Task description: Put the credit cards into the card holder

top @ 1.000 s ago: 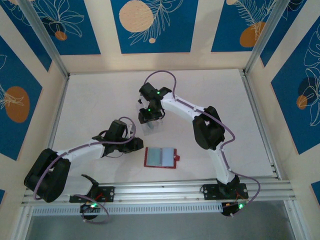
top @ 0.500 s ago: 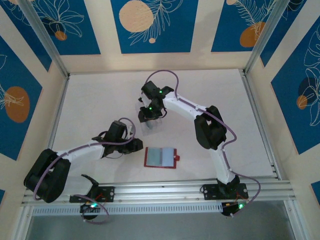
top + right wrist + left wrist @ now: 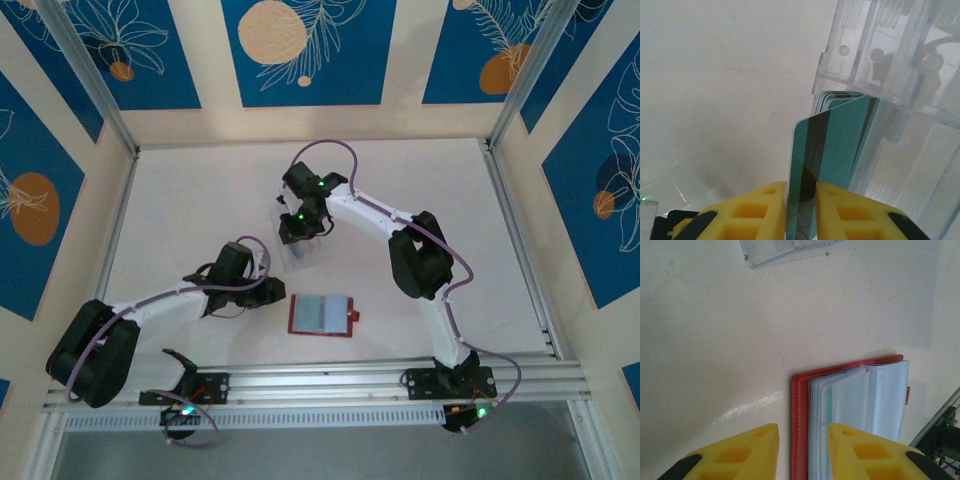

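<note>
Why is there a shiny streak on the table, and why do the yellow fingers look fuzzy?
Left wrist view: the streak is light glaring off the table; the left gripper sits very close to the lens, so it blurs. Right wrist view: the right gripper blurs likewise, while the credit card it pinches looks sharper.

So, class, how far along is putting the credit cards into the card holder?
Done: the card holder lies open on the table. In hand: the right claw pinches one teal card at the clear case. Left: sleeving it and the stack behind it.
</note>
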Controlling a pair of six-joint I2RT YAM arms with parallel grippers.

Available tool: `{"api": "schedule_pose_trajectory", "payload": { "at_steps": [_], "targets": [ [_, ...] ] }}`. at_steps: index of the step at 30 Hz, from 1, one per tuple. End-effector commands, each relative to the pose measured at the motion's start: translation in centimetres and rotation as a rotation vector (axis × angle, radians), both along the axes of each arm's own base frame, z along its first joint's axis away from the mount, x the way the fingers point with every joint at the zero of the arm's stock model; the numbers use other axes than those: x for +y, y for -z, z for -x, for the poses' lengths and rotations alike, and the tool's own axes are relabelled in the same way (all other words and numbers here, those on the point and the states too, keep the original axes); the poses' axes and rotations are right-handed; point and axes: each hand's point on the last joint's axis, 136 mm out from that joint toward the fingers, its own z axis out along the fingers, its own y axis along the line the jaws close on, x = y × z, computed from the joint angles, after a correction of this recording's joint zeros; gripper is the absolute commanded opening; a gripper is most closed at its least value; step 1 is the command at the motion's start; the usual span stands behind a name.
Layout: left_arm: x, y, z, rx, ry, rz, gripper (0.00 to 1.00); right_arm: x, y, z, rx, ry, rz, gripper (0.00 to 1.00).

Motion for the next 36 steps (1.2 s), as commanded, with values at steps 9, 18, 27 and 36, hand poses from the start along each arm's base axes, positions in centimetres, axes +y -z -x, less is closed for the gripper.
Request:
{"api": "schedule_pose_trajectory", "payload": {
  "at_steps": [9, 18, 27, 36],
  "targets": [
    [0.7, 0.2, 0.3, -0.003, -0.010, -0.017, 0.31, -0.6, -3.2, 0.4, -0.033, 0.001, -0.013, 0.20],
    [0.7, 0.4, 0.4, 0.004, -0.013, -0.017, 0.32, -1.1, -3.4, 0.3, -0.034, 0.012, 0.002, 0.18],
    [0.8, 0.4, 0.5, 0.003, -0.013, -0.016, 0.32, -0.7, -3.2, 0.3, -0.016, 0.007, -0.009, 0.30],
    [0.9, 0.6, 0.7, 0.008, -0.010, -0.018, 0.32, 0.2, -1.7, 0.2, 0.006, -0.007, 0.028, 0.39]
  ]
}}
